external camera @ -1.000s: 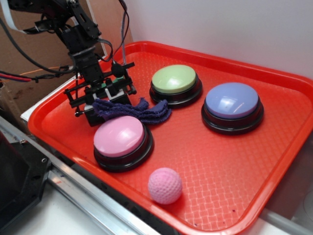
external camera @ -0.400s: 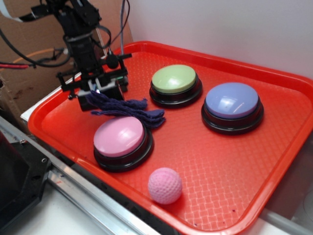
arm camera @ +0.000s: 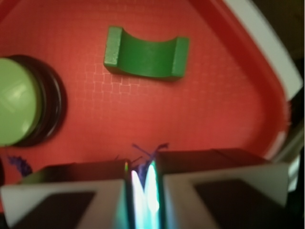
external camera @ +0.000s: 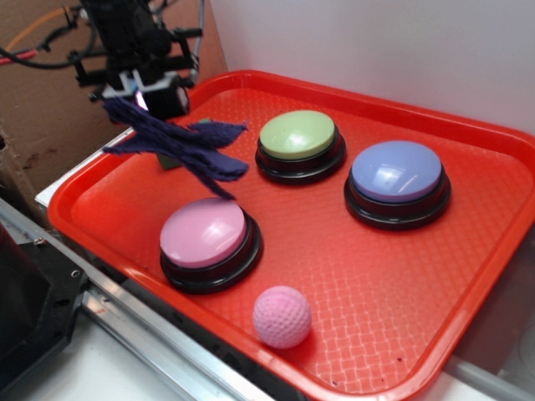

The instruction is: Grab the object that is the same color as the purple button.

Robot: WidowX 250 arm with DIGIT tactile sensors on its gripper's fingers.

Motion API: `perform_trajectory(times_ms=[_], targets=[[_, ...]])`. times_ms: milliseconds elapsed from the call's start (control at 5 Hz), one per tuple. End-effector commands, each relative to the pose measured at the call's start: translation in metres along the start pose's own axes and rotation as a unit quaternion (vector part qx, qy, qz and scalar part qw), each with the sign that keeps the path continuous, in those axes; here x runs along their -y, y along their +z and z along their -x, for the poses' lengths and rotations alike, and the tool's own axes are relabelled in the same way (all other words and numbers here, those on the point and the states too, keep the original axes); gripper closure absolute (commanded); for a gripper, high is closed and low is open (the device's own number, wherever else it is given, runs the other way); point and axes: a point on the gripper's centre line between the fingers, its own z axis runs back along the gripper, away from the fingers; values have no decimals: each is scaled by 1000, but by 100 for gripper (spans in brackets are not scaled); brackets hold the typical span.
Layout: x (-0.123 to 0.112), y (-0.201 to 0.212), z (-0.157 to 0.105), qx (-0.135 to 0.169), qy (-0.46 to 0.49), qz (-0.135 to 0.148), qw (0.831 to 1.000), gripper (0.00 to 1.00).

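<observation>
Tool point(external camera: 138, 90) pinching purple rag point(external camera: 180, 150), rag hanging clear above red tray point(external camera: 351, 276) near tabletop's back-left corner, wrist view shows frayed threads point(arm camera: 145, 151) between pressed fingers plus green arched block point(arm camera: 145, 58) and part of green button, exterior adds purple button point(external camera: 396, 171) far right.

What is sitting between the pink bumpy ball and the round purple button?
Nothing. In the exterior view, only bare red tray lies between the pink dimpled ball and the lavender dome button.

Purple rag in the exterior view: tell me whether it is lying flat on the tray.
No, the purple rag hangs clear above the red tray, pinched at its upper end by the gripper.
</observation>
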Motion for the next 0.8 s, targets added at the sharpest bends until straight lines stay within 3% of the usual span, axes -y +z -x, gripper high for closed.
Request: perform_trajectory(times_ms=[0,200,600], targets=[[21,68,21,79,-165,-11,983,100],[25,84,31,108,-190,-4,976,100],[26,86,40,97,-169,-18,981,100]])
